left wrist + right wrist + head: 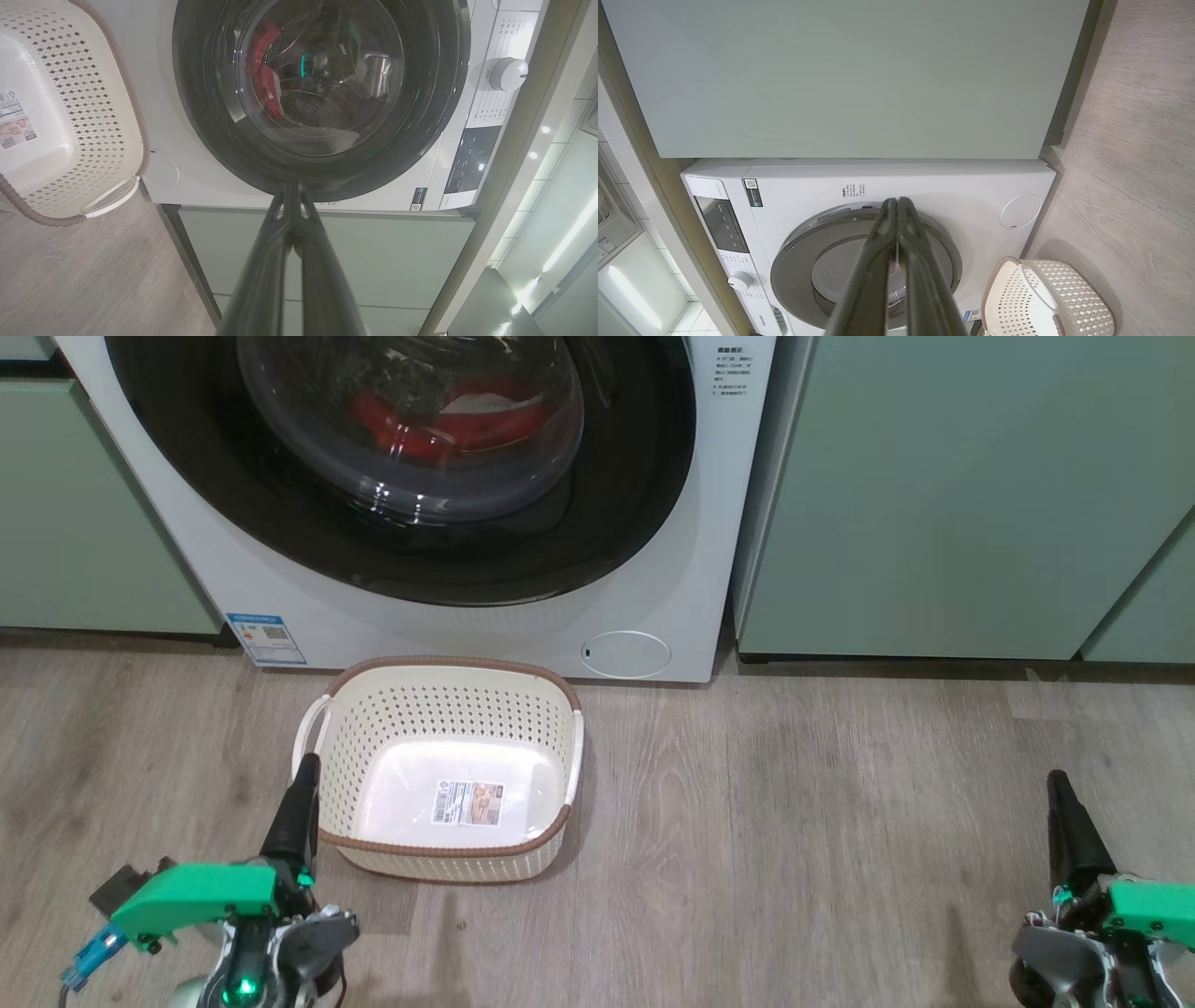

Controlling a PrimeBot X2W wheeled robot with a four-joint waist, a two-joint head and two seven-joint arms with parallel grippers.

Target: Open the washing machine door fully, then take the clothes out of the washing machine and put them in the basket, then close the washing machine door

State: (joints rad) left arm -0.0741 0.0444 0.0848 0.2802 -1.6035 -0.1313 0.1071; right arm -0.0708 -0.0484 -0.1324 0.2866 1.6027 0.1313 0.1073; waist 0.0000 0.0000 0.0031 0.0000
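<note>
The washing machine stands white between cabinets, and the washing machine door, a glossy black ring with a domed glass, stands slightly ajar. Red clothes show through the glass inside the drum. The cream basket rests on the floor right in front of the machine, with nothing in it but a label. My left gripper is shut and empty, its tip beside the basket's left handle. My right gripper is shut and empty, far right over bare floor. The left wrist view shows the left gripper, the door and the clothes.
Pale green cabinets flank the machine on the right, and another cabinet on the left. A wood-look floor spreads between the basket and my right arm. The right wrist view shows the right gripper, the machine's control panel and the basket.
</note>
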